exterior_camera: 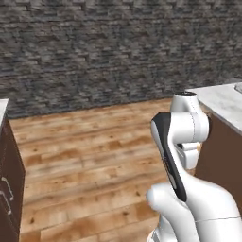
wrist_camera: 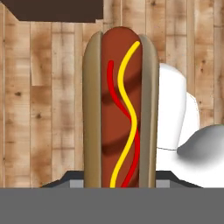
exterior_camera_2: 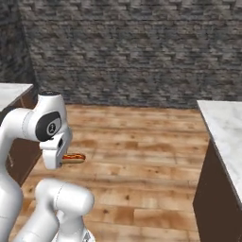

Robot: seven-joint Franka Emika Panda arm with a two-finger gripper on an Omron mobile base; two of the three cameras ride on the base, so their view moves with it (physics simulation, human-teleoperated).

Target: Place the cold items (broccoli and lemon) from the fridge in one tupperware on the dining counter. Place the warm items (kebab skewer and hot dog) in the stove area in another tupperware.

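Hand view: glossy sauce-striped hot dog (wrist_camera: 121,109) over wood-plank floor (wrist_camera: 39,109)

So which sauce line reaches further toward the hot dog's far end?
The yellow line: it nearly reaches the tip of the hot dog; the red line stops short.

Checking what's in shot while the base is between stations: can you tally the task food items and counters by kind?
Hot dog, held in the pincer: 1
Marble-topped counters: 2, one on the right, one at the left edge
Total: 3
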